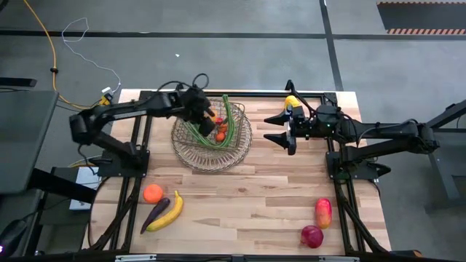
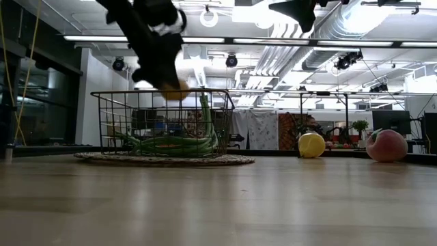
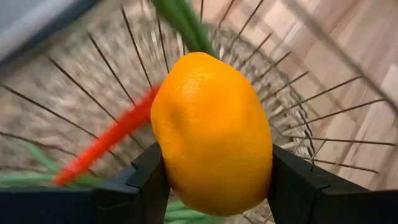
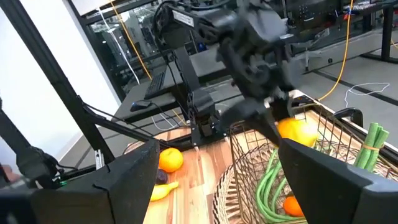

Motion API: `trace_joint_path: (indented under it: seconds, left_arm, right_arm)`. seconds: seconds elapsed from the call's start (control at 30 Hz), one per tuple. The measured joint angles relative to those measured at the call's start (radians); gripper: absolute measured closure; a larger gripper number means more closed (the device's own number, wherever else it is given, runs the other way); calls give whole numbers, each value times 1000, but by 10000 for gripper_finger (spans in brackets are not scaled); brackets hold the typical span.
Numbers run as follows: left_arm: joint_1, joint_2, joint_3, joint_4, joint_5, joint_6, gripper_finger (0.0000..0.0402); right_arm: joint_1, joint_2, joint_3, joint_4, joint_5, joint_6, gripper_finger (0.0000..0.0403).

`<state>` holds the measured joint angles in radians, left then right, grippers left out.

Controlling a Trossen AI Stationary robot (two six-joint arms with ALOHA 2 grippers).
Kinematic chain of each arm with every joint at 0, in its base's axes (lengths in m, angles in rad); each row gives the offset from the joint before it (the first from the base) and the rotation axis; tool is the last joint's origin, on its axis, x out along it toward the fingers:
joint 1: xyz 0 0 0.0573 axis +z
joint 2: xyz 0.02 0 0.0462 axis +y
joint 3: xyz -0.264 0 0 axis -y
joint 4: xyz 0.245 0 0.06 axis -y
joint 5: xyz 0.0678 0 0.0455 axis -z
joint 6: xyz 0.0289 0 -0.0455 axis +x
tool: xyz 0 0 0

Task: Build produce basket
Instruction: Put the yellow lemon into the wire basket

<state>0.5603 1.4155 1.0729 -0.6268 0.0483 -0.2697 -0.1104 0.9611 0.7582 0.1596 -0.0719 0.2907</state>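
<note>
Orange [image 3: 211, 134] time: our left gripper [image 1: 207, 116] has its fingers [image 3: 146, 183] pinched on both sides of an orange, holding it in the air over the wire basket [image 1: 191, 153]. From the low view the orange [image 2: 175, 89] hangs right about at rim height, at the far-left part of the basket [image 2: 109, 116]. The basket itself sits near the far edge of the table [image 1: 247, 196], a bit left of centre.

Already lying in the basket we've got a bundle of long green beans [image 1: 228, 120], a red chilli [image 3: 106, 146], and a small orange thing [image 1: 220, 136] that's probably a mandarin, hard to be sure from above.

Our right gripper [image 1: 279, 129] is parked in the air just right of the basket, fingers spread wide with nothing between them. There's a lemon [image 1: 291, 101] on the table near the far edge, right behind that arm.

Rest of the produce is well apart from the basket:
- an orange [image 1: 152, 193], a purple eggplant [image 1: 155, 214] and a banana [image 1: 169, 212] bunched together near the front-left corner, eggplant and banana side by side
- a red-and-yellow apple [image 1: 323, 212] and a darker red apple [image 1: 312, 236] near the front-right corner
</note>
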Motion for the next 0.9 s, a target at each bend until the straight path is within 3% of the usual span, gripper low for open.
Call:
trace_joint_path:
  seconds: [0.1, 0.37, 0.7, 0.9]
  left_arm:
    - [12, 67, 0, 1, 54, -74, 206]
    - [18, 173, 0, -5, 22, -229, 206]
    - [18, 210, 0, -6, 21, -252, 202]
    - [17, 211, 0, -7, 19, -243, 166]
  right_arm:
    - [0, 0, 0, -6, 0, 0, 84]
    - [0, 0, 0, -6, 0, 0, 84]
    - [0, 0, 0, -6, 0, 34, 84]
    - [0, 0, 0, -6, 0, 49, 84]
